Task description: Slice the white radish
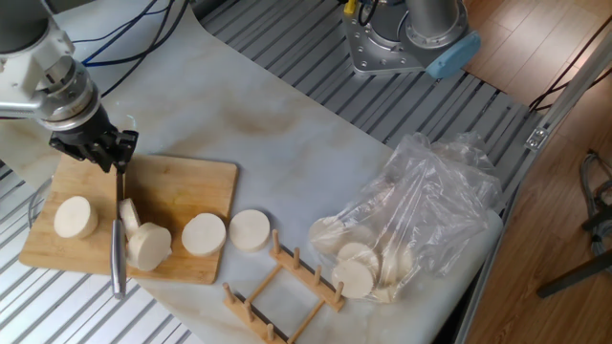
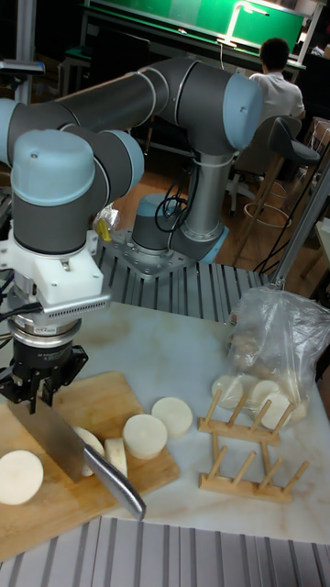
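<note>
Bamboo cutting board point(image 1: 182, 182) below the gripper point(image 1: 96, 148), clenched on the knife point(image 2: 78, 452); its blade, seemingly against the white radish point(image 1: 145, 246), could topple it

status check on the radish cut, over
Gripper shut on knife, blade down on the board. Radish beside the blade, thin slice leaning at it. Two discs off to the side; nothing blocking.

Wooden cutting board point(image 1: 182, 186), glossy metal knife point(image 2: 78, 454), crinkled clear plastic bag point(image 1: 430, 205).
</note>
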Robot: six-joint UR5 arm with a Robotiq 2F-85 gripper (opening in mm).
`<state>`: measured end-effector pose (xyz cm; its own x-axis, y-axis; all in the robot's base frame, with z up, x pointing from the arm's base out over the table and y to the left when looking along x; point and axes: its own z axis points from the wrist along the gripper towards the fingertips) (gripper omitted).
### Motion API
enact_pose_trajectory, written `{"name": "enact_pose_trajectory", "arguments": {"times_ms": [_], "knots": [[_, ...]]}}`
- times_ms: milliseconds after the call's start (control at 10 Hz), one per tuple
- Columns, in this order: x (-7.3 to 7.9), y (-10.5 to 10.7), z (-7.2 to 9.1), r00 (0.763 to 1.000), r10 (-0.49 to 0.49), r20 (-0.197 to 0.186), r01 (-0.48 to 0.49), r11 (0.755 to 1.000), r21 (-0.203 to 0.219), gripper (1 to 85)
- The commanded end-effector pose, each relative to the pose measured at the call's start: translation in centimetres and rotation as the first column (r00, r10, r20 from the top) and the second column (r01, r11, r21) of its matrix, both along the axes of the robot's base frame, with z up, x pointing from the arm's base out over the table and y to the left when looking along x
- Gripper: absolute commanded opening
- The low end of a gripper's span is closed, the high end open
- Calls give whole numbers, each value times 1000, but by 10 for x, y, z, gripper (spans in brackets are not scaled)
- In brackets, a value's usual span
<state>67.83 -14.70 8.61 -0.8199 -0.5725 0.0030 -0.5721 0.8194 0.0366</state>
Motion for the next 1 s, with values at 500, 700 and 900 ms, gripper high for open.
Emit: {"name": "enact_pose_trajectory", "arguments": {"times_ms": [500,700,900], "knots": [[21,14,1,1000,-16,-16,16,1000,-11,190],[11,11,-1,1000,-15,-25,14,1000,-11,190],[7,9,-3,1000,-15,-23,14,1000,-14,190]]}}
